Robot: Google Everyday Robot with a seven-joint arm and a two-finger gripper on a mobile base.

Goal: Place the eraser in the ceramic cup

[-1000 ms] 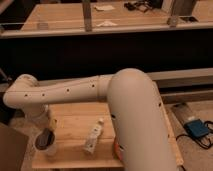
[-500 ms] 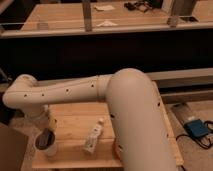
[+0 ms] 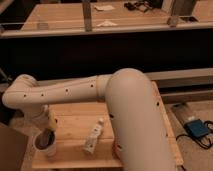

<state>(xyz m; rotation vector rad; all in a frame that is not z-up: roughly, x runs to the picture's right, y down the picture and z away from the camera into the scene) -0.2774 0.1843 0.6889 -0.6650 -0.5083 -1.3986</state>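
Note:
The ceramic cup (image 3: 45, 145) is short and white with a dark inside. It stands near the front left corner of the wooden table (image 3: 70, 120). My gripper (image 3: 49, 127) hangs straight down from the white arm (image 3: 65, 92), just above the cup's rim and partly overlapping it. The eraser shows as a dark grey block at the cup's mouth, below the gripper.
A white tube-like object (image 3: 93, 136) lies on the table right of the cup. My thick upper arm (image 3: 135, 125) covers the table's right half. A blue device with cables (image 3: 197, 129) lies on the floor at right. A dark counter and railing (image 3: 105, 30) run behind.

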